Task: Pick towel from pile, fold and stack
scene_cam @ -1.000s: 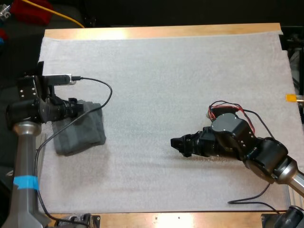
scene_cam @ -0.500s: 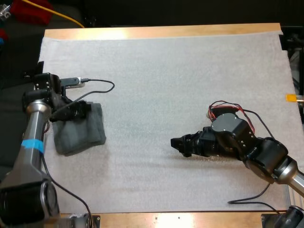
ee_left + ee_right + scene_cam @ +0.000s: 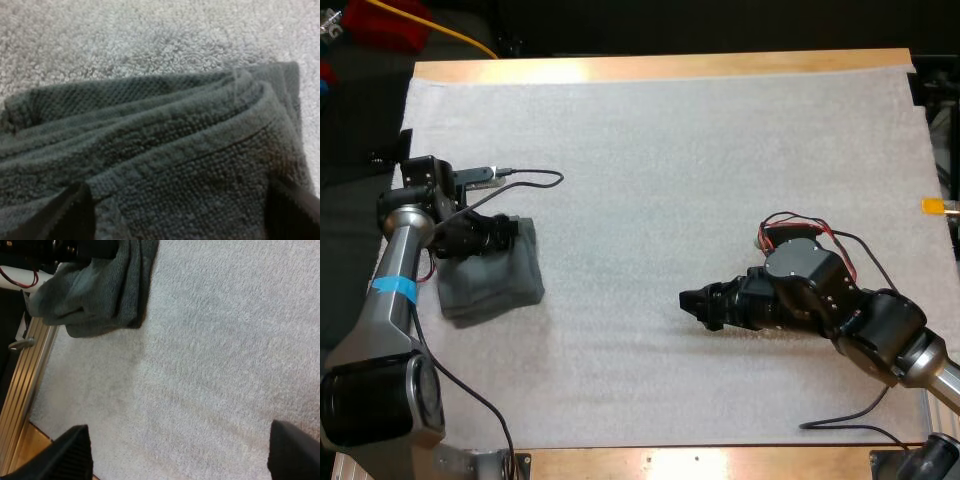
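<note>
my left gripper [image 3: 503, 232] hangs wide open at the far edge of the folded grey-green towel [image 3: 492, 280], which lies near the left side of the white mat [image 3: 670, 160] on the desk [image 3: 660, 68], while my right gripper [image 3: 692, 303], also wide open, is held high over bare mat well apart from it.

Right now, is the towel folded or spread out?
Folded. The towel lies as a compact block on the mat; the left wrist view shows several layers stacked with rounded fold edges.
</note>
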